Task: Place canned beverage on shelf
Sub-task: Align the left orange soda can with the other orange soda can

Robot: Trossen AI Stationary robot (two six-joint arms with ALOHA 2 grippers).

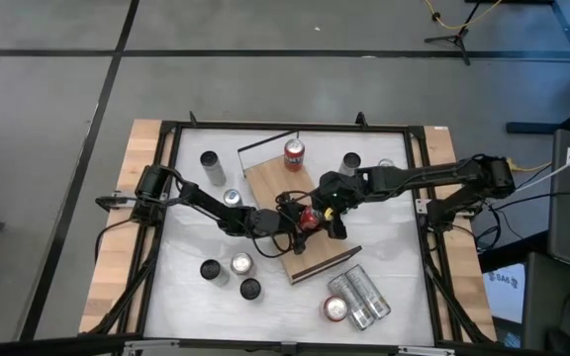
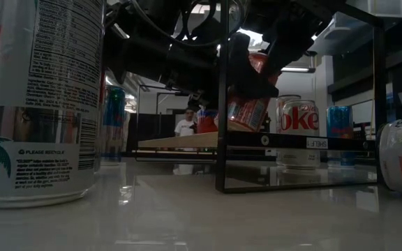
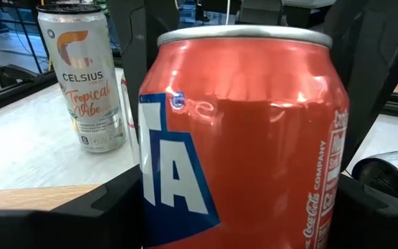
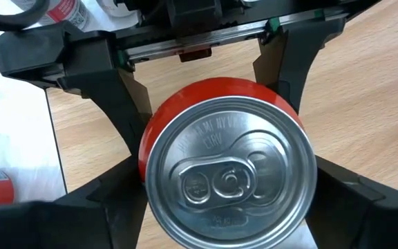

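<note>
Both pincers grip the same red can (image 4: 226, 173) over the shelf (image 1: 265, 183): left pincer (image 1: 295, 223) and right pincer (image 1: 327, 220) clenched on it.

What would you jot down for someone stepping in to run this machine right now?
Left gripper: shut on the red can, held over the middle of the shelf.
Right gripper: fingers either side of the same can from above; grip not clear.
Done: another red can stands upright at the shelf's rail end.
Left: set the held can down, release, then fetch the other cans off the table.
</note>
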